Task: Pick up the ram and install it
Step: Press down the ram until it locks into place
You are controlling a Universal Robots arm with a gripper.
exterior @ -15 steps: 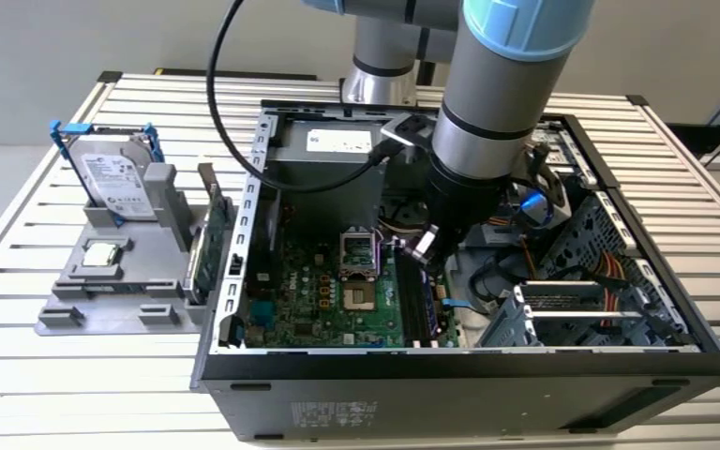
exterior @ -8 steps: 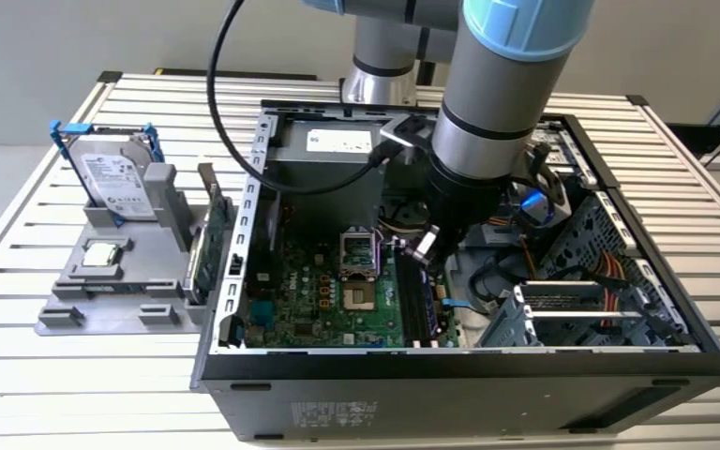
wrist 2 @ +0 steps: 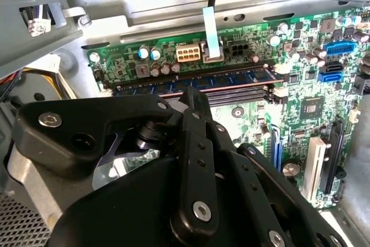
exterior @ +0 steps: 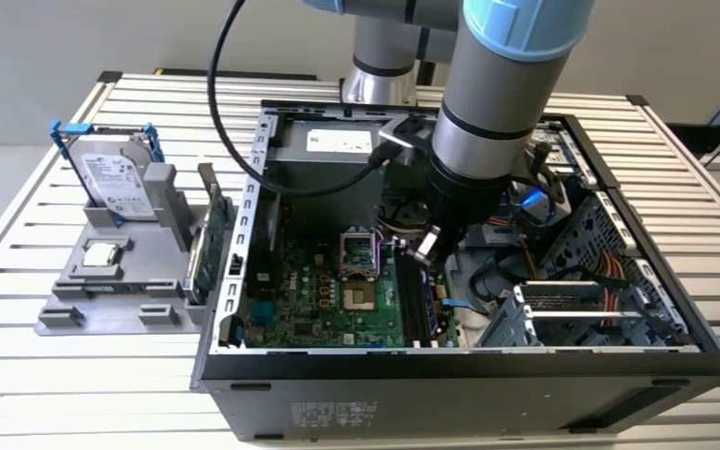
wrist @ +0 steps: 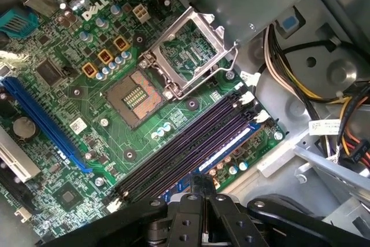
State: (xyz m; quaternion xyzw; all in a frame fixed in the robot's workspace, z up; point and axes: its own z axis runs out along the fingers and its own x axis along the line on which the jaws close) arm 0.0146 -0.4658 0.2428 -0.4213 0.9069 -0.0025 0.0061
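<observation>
While the arm reaches down into the open computer case (exterior: pixel 460 380), the gripper (exterior: pixel 426 251) hangs over the memory slots beside the empty processor socket (wrist: pixel 139 93). Both wrist views show its two black fingers (wrist: pixel 193 224) pressed together with only a hairline seam between them, nothing clamped, and their tip (wrist 2: pixel 193 98) at or just above the top edge of the ram (wrist 2: pixel 231 77); whether it actually touches I cannot tell. The ram stands upright in the slot farthest from the socket, its row of dark chips running the slot's length, and in the first wrist view it shows as a thin strip (wrist: pixel 231 144) next to the empty dark slots on the green motherboard (exterior: pixel 310 291). Outside the case, toward the exterior view's left, a grey fixture (exterior: pixel 110 300) on the slatted table (exterior: pixel 85 375) carries a hard drive (exterior: pixel 116 183) in a blue frame and a green board (exterior: pixel 214 234) standing on edge.
</observation>
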